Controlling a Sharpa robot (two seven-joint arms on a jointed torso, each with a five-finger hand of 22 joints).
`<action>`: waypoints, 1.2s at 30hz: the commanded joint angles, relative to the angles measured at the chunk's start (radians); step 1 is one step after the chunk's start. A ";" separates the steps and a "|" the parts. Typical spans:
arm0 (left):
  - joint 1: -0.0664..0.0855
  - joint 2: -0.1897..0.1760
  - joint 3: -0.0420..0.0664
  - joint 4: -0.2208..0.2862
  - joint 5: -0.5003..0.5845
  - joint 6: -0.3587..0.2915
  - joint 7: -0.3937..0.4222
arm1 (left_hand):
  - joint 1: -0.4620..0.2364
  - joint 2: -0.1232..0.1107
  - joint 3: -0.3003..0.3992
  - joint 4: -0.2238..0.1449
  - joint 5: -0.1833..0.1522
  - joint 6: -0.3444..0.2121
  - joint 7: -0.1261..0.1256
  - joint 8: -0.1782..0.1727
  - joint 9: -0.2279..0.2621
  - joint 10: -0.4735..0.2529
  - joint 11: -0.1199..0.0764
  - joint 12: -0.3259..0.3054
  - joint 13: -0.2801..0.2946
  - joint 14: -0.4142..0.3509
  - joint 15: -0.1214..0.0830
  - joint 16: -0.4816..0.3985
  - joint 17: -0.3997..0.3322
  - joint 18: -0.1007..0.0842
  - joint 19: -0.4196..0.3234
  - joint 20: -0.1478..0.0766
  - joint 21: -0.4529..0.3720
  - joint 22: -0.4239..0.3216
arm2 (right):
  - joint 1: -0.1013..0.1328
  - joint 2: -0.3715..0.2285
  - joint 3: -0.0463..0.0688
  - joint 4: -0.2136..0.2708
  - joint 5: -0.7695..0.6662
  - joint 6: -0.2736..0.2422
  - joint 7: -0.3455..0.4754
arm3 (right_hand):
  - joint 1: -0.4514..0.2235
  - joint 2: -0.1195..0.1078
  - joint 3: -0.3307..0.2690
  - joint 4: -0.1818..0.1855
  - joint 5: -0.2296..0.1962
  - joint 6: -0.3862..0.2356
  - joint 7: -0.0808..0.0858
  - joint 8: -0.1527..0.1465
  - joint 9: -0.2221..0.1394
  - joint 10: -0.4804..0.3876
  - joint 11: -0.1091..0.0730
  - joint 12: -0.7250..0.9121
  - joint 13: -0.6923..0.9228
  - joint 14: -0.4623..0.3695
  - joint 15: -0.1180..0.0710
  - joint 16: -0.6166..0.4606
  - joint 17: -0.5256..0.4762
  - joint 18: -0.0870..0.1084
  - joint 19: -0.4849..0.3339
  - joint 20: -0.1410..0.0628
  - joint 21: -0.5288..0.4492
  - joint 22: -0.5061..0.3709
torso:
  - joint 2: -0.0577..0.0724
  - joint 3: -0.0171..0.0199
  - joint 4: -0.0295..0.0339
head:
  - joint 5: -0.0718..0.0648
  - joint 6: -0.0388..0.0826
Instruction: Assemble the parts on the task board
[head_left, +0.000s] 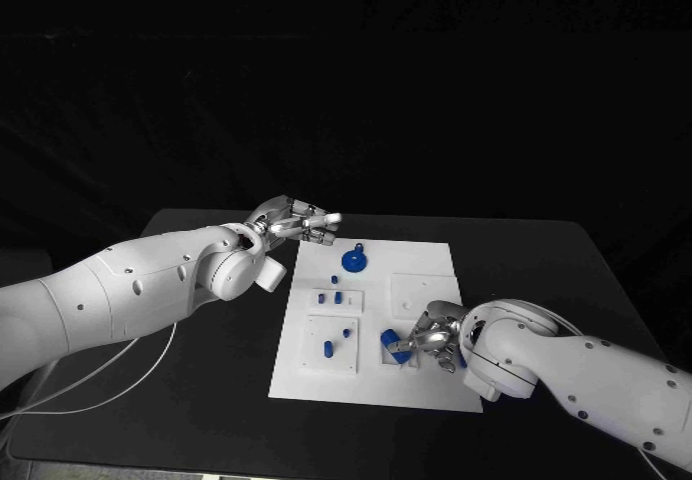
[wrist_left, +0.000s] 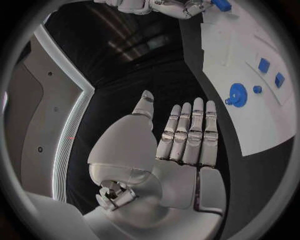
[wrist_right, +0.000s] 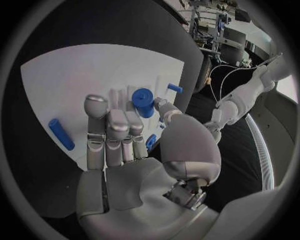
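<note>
Blue parts lie scattered over the white task board, which sits in the middle of the black table. The right hand hangs over the board's near right corner, close to the near edge, with a blue part just beyond its fingertips. In the right wrist view its fingers point out side by side over the board, and a short blue cylinder stands just past the fingertips beside the thumb; whether thumb and finger actually pinch it I cannot tell. A blue rod lies flat on the board off to the side of that hand, apart from it, and a small blue peg sits farther out near the board's edge.

The left hand hovers off the board's far left corner, over bare black table. In the left wrist view its fingers are straight and pressed side by side, the thumb standing apart, with nothing held. Open table lies ahead of it and to its outer side.

Nearest the left hand on the board is a round blue disc with a small tab. Further toward the right hand, raised white panels carry small blue pieces: two on the upper one, two more below. A square white panel lies between the disc and the right hand.
</note>
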 joint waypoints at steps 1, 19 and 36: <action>0.001 0.003 0.001 0.003 -0.005 0.016 0.005 | 0.001 -0.006 0.006 0.001 0.000 0.003 0.000 0.001 0.000 -0.006 -0.002 -0.001 0.002 -0.001 0.000 -0.002 0.001 0.012 0.003 -0.002 0.006 0.000 | -0.002 0.003 -0.004 -0.003 -0.026 0.017 -0.054 | 0.003 -0.003 -0.003 0.016 -0.038 0.001 0.004 0.001 -0.001 0.000 0.003 -0.006 -0.002 -0.002 -0.002 -0.008 -0.002 0.002 0.046 -0.002 -0.006 -0.002 | 0.000 -0.0001 0.0001 | 0.001 -0.002; 0.001 0.003 0.001 0.002 -0.004 0.019 0.002 | 0.001 -0.006 0.005 0.003 0.000 0.003 0.000 0.000 0.000 -0.006 -0.002 -0.001 0.002 -0.002 0.000 -0.002 0.001 0.013 0.004 -0.001 0.005 0.000 | -0.002 0.007 -0.007 0.000 -0.044 0.024 -0.031 | -0.018 -0.072 -0.140 0.239 -0.292 -0.011 0.005 0.002 0.006 -0.004 0.006 -0.016 -0.010 -0.002 -0.001 -0.016 -0.001 0.000 0.045 -0.004 -0.010 -0.003 | 0.000 0.0012 0.0000 | 0.001 -0.002; 0.001 0.001 0.001 -0.001 0.025 0.026 -0.010 | 0.000 -0.006 0.005 0.004 0.000 0.001 0.000 0.000 0.000 -0.007 -0.002 -0.001 0.002 -0.004 0.000 -0.003 0.001 0.013 0.003 -0.001 0.004 0.000 | -0.003 -0.027 -0.006 0.050 -0.072 0.017 -0.022 | -0.008 -0.059 -0.142 0.238 -0.287 0.000 0.002 0.002 0.010 -0.001 0.005 -0.014 -0.010 0.000 -0.001 -0.017 0.001 0.001 0.046 -0.003 -0.008 -0.001 | 0.000 0.0008 -0.0014 | 0.004 -0.001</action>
